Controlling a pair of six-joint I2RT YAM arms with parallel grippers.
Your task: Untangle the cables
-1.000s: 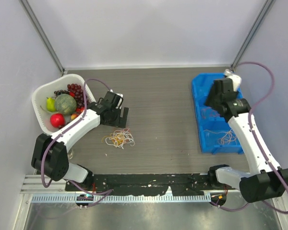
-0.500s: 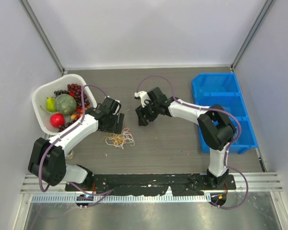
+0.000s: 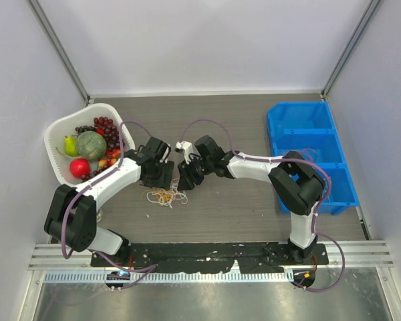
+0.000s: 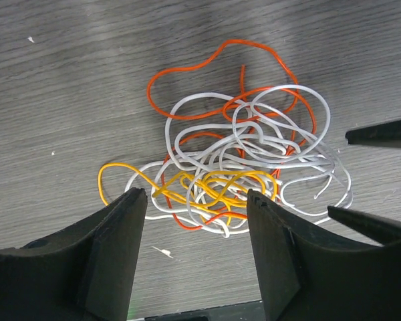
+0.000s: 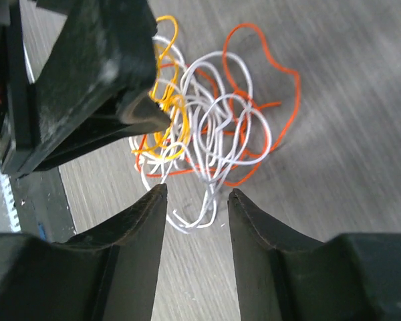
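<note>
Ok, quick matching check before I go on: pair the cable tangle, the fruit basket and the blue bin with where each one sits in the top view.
Things:
1. cable tangle
2. fruit basket
3. blue bin

Places:
A. far right
B. far left
C. between the other two, nearer the front edge

Pairs: 1-C, 2-B, 3-A

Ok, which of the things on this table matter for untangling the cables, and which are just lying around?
For the job: the cables, one orange, yellow and white tangle; the left gripper and right gripper above it.
Just lying about: the white fruit basket; the blue bin.
</note>
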